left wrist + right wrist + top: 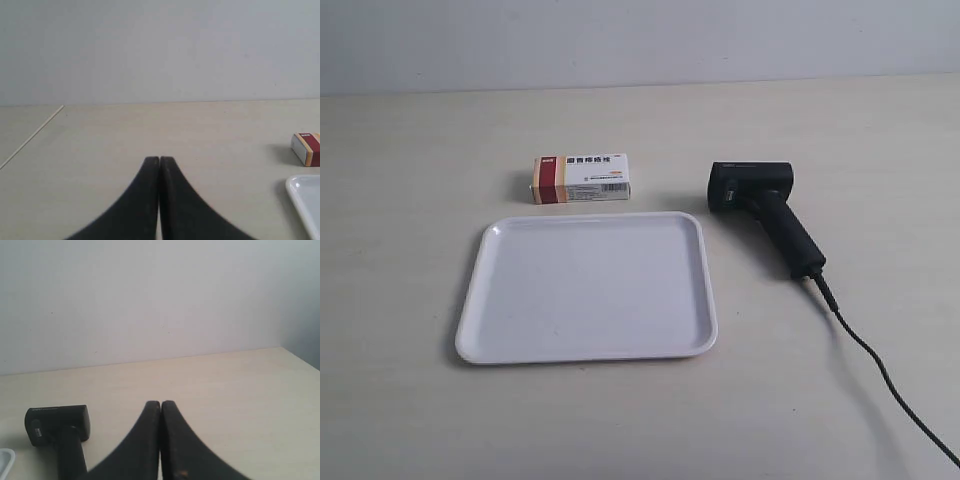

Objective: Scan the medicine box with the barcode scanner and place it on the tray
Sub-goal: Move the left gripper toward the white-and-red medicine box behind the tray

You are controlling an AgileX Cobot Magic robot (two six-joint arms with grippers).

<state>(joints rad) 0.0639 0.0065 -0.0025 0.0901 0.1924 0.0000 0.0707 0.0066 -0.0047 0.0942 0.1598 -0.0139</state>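
The medicine box [580,178] lies flat on the table just behind the white tray [588,288], red band toward the exterior view's left. The black barcode scanner [765,213] lies on its side beside the tray, its cable [880,375] trailing toward the near edge. No arm shows in the exterior view. My left gripper [159,159] is shut on nothing, with the box's red end [307,148] and a tray corner [304,197] off to one side. My right gripper [160,403] is shut and empty; the scanner [61,432] lies beside it.
The pale wooden table [420,150] ends at a plain light wall [640,40] behind. A seam or edge line [32,135] crosses the tabletop in the left wrist view. Nothing lies on the tray.
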